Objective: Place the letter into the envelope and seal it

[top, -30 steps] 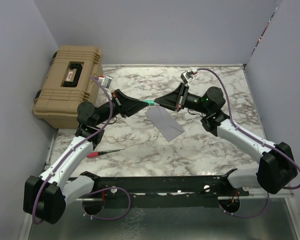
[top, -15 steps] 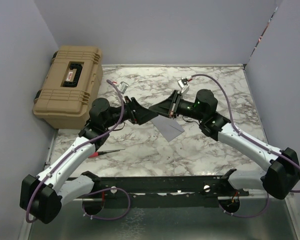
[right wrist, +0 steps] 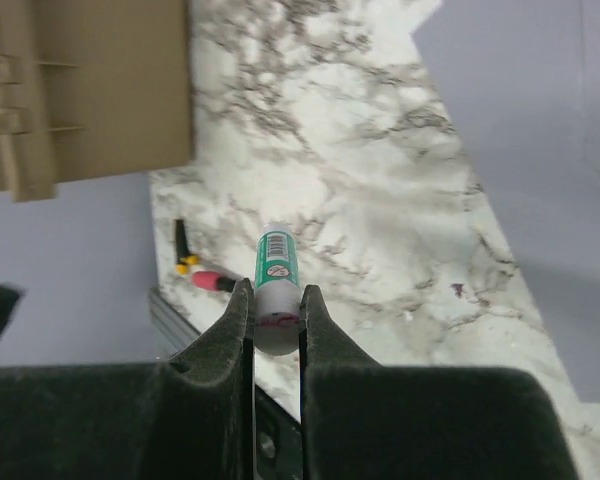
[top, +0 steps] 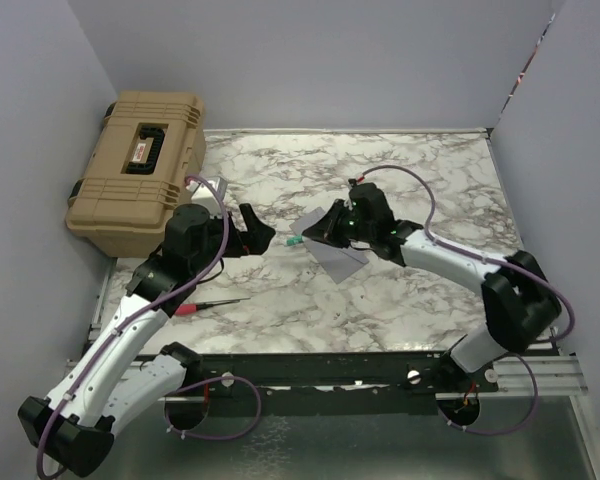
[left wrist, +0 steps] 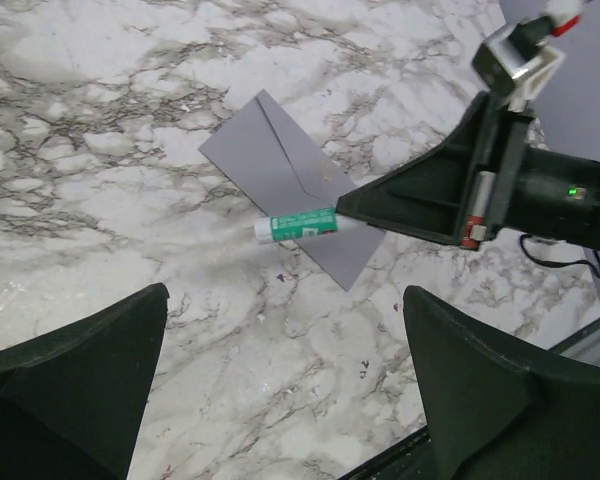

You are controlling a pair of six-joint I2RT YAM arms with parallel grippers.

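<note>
- Since the earlier frame, the left fingers (top: 263, 238) have been drawn back to the left, away from the point where both arms met over the surface (top: 280, 170).
- They were previously closed near the glue stick (top: 296, 242). They are now spread wide and stand apart from it, with nothing held between them.
- From the left wrist, the left fingers (left wrist: 80, 390) are seen at the bottom corners, with bare marble between them.
- The right fingers (top: 320, 228) have been moved forward and lowered from behind the envelope (top: 338, 256) to a position over its near-left part.
- The right fingers (right wrist: 225, 340) are clamped on the grey end of the glue stick (right wrist: 277, 265). Its green-and-white body projects straight out past the fingertips.
- From the left wrist, the glue stick (left wrist: 298, 225) is seen crossing the edge of the envelope (left wrist: 280, 165), with its white tip beyond that edge, over marble. Contact with the paper cannot be determined.
- The envelope lies flat near the middle of the surface, with the triangular flap crease facing up. Its position is unchanged.
- The tan case (top: 140, 175) at the far left and the red-handled screwdriver (top: 195, 308) near the left arm are unmoved.
</note>
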